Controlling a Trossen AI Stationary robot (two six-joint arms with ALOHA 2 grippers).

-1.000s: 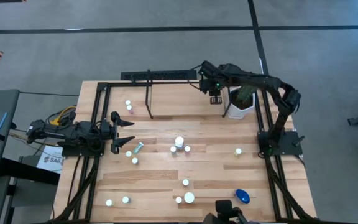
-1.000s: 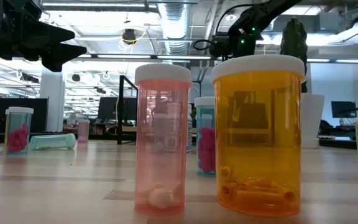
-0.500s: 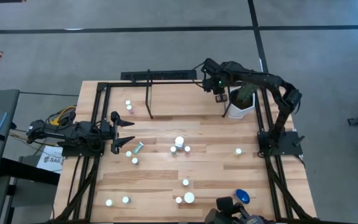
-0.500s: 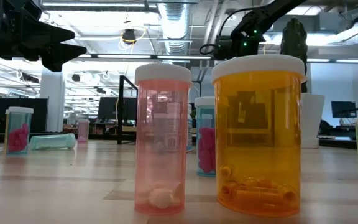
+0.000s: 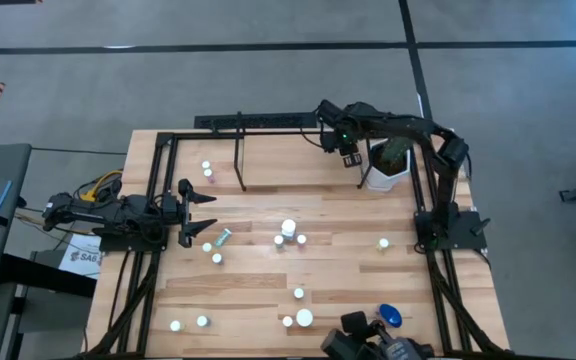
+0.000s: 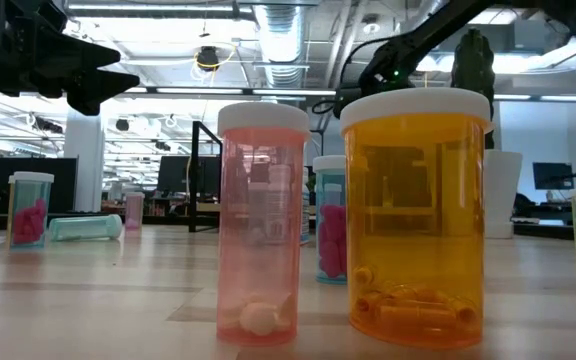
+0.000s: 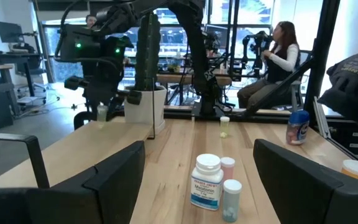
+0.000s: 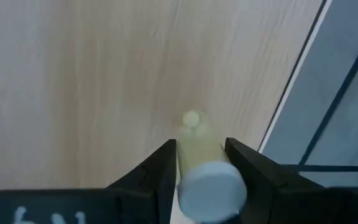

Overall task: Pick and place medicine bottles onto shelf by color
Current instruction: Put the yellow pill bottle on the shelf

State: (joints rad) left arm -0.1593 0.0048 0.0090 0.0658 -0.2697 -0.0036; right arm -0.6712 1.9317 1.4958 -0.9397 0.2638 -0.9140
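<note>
The right arm has been swinging its elbow in toward the table since a second ago, and the right gripper has been edging slightly toward the long side of the low black metal-frame shelf. A dark bulky shape has also been pushing further in at the table's near edge.

The left gripper is hovering over the left side of the light wood table with its fingers spread wide and nothing between them. Just ahead of it, three small round bottles are standing together: a white plastic one with a white cap and a printed label too small to read, a pale pink one behind it and a pale teal one beside it. A teal bottle is lying on its side near this gripper. Behind its arm, a sheet of paper is showing the letters "SAG".

Well apart from both grippers, a translucent pink bottle and a wider translucent orange bottle, both white-capped with pills at the bottom, are standing side by side.

The right gripper is hanging beside the white plant pot. A pale yellow-green translucent bottle with a white cap is sitting in its mouth, over light wood near a thin dark frame bar. Whether it is clamping that bottle or letting go cannot be told.
</note>
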